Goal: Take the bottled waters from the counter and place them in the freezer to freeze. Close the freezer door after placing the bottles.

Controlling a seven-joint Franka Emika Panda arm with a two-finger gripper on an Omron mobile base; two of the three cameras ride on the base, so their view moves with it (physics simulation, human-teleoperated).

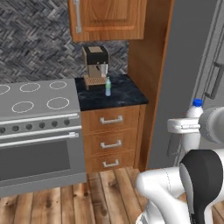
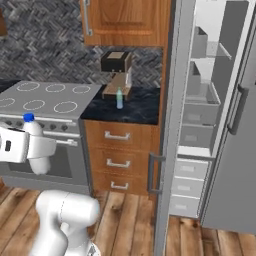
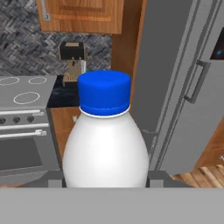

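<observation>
the white arm's two-finger gripper [image 3: 105, 186] has its jaws closed on the stout white plastic bottle with a blue cap [image 3: 104, 135], held upright in the air above the wooden plank floor [image 1: 65, 203]; in the left base view this bottle [image 1: 192, 124] sits at about 3 o'clock, just in front of the tall plain grey freezer door [image 1: 183, 65], and in the right base view it [image 2: 34, 145] is at about 9 o'clock, before the grey oven front [image 2: 65, 160]. the small clear bluish-green bottle with a green cap [image 1: 107, 87] stands upright on the black marbled stone bench [image 1: 118, 96], just beside the brown and black coffee machine [image 1: 95, 65] at its 5 o'clock, well apart from the gripper. the bench lies between the grey stovetop with white rings [image 1: 35, 98] and a brown wooden side panel [image 1: 151, 78]. in the right base view the freezer door [image 2: 172, 125] stands open, seen nearly edge-on, and the freezer compartment [image 2: 200, 120] shows a white inside with shelves and grey drawers at 3 o'clock.
</observation>
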